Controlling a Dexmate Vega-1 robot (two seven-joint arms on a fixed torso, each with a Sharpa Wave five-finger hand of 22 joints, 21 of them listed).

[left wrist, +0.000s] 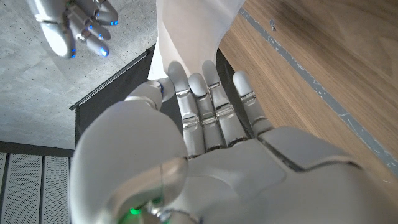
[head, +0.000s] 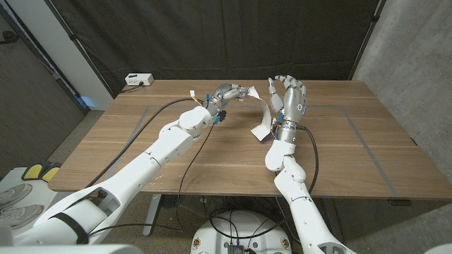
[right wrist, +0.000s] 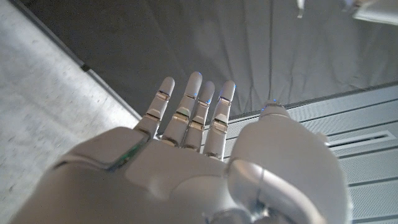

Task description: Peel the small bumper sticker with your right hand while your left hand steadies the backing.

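Overhead, the left hand point(head: 229, 92) grips the white sticker strip point(head: 263, 120); the right hand point(head: 291, 97) is raised, fingers spread, holding nothing.

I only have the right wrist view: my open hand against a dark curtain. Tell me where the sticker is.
Observer: The left hand holds the upper end of a white strip above the table.
Operator: Say whether my right hand has it.
Observer: No. The right hand is raised beside the strip, fingers spread, holding nothing.
Operator: Report the lower end.
Observer: It curves down and seems to touch the tabletop near your right wrist.
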